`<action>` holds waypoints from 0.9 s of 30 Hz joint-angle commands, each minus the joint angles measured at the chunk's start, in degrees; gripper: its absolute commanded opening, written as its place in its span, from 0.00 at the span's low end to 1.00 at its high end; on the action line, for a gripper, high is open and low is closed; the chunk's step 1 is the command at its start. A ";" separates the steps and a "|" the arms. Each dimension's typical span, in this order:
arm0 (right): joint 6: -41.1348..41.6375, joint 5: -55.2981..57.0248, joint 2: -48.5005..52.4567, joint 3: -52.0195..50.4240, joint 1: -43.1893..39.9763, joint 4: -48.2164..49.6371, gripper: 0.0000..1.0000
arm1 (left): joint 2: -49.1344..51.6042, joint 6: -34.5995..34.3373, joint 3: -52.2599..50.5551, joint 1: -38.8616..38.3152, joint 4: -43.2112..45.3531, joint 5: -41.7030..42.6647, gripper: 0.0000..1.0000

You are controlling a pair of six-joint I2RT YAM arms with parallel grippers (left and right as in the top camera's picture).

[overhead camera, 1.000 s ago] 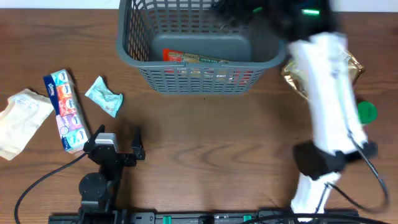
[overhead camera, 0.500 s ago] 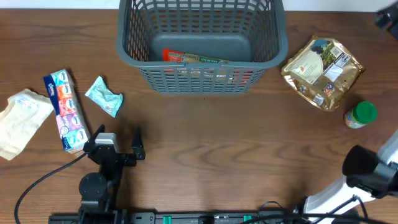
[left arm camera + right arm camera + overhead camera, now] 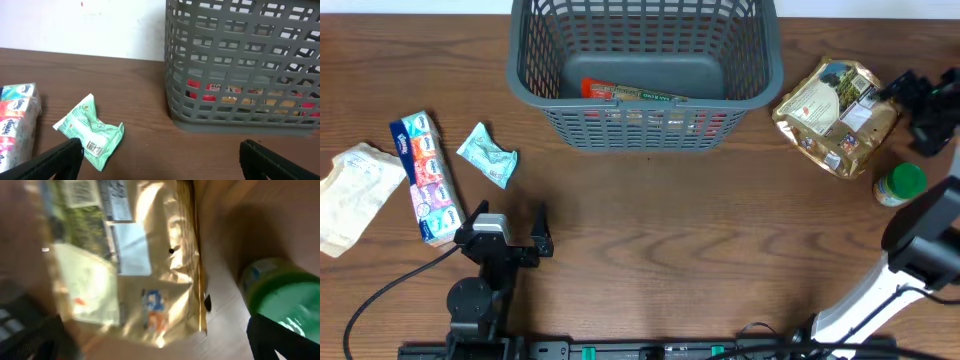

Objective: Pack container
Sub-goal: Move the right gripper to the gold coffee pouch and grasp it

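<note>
The grey-blue slotted container [image 3: 765, 75] stands at the back centre, with a red flat packet [image 3: 630, 93] on its floor; the left wrist view shows its wall [image 3: 240, 75] too. My right gripper [image 3: 917, 112] is open at the far right, above the edge of a gold foil pouch [image 3: 838, 115] and near a green-lidded jar [image 3: 901, 184]. The right wrist view shows the pouch [image 3: 135, 260] and the jar [image 3: 285, 300] between my fingers [image 3: 160, 340]. My left gripper [image 3: 510, 232] is open and empty at the front left, also in its wrist view [image 3: 162, 157].
A mint green sachet [image 3: 487, 154], a colourful tissue pack [image 3: 424, 178] and a cream cloth bag [image 3: 355, 195] lie at the left. The sachet [image 3: 92, 132] lies just ahead of my left finger. The table's right edge is near the right arm.
The right arm swung away from over the container, passed out at the right, and its gripper now hangs over the pouch's right edge. The left arm has not moved.
</note>
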 commanded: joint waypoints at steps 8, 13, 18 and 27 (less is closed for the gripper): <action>-5.62 -1.55 2.89 -14.45 0.26 14.67 0.99 | 0.24 -0.74 -1.03 -0.17 -1.88 0.00 0.98; -7.96 -3.06 2.91 -21.07 0.72 23.56 0.99 | 0.24 -0.74 -1.03 -0.17 -1.88 0.00 0.98; -9.73 -7.37 2.91 -27.54 1.40 32.26 0.99 | 0.24 -0.74 -1.03 -0.17 -1.88 0.00 0.99; -11.65 -8.79 2.91 -33.55 3.15 40.09 0.56 | 0.24 -3.54 -1.03 -0.17 -1.88 0.02 0.98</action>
